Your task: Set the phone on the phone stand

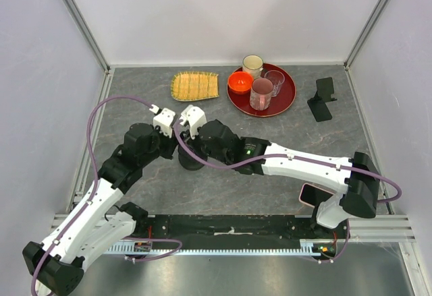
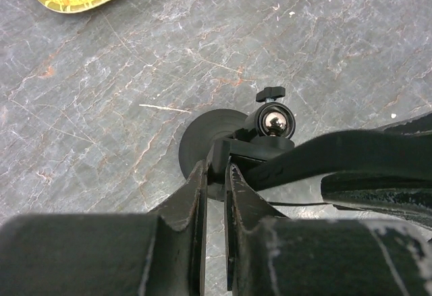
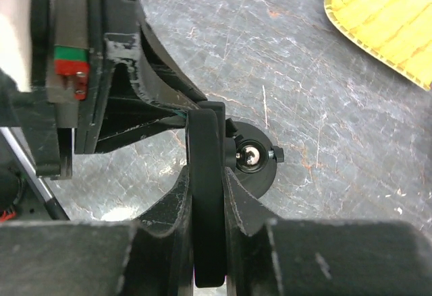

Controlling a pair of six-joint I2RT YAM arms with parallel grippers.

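Note:
The phone stand [image 1: 188, 162] is black, with a round disc base [image 2: 202, 134] and a shiny ball joint [image 2: 273, 121]. It stands mid-table where both arms meet. My left gripper [image 2: 216, 164] is shut on the edge of the stand's holder plate. My right gripper [image 3: 207, 174] is shut on a flat black part of the holder, held edge-on and upright, beside the disc [image 3: 260, 174]. The holder also shows in the left wrist view [image 2: 337, 151]. In the top view both grippers [image 1: 174, 146] [image 1: 196, 149] hide the holder.
A red tray [image 1: 290, 97] at the back holds a cream mug [image 1: 252, 63], an orange bowl [image 1: 239, 80], a pink mug and a clear glass. A bamboo mat [image 1: 195, 85] lies left of it. A black angled stand [image 1: 322, 100] sits back right. A pink-edged phone [image 1: 312, 193] lies under the right arm.

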